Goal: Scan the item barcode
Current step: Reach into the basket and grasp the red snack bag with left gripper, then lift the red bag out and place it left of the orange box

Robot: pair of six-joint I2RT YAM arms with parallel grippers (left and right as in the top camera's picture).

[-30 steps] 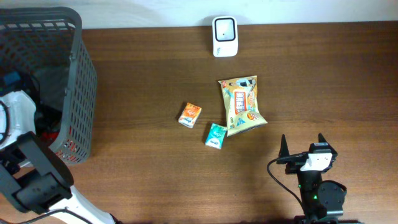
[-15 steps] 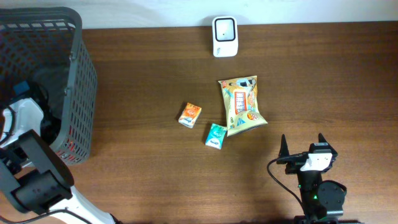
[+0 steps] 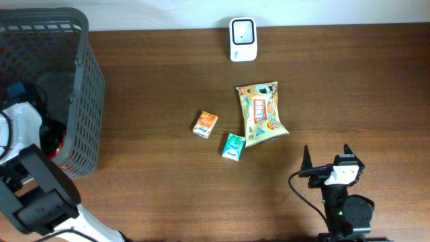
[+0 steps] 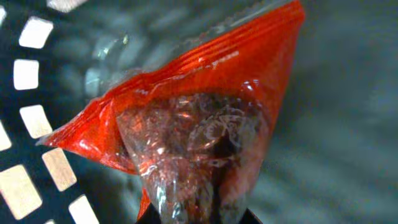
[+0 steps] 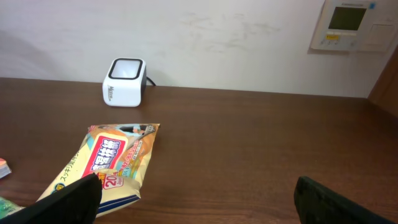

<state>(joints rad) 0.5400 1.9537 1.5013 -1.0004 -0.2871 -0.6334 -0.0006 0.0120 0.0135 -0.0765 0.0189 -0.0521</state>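
Left wrist view: left gripper (image 4: pixel 193 219), inside the basket (image 3: pixel 87 101), has its jaws nearly closed on a red bag (image 4: pixel 186 124) directly ahead. Right gripper (image 5: pixel 196 202) stands wide open, empty. Pickup step; next, lift the bag out toward the scanner (image 3: pixel 242 30).

Dark wood table (image 3: pixel 134 188), white wall (image 5: pixel 217 37), wall control panel (image 5: pixel 351 25)

The packet (image 4: pixel 186 143) is red and clear, the basket (image 3: pixel 91 87) grey lattice, the scanner (image 3: pixel 242 30) white
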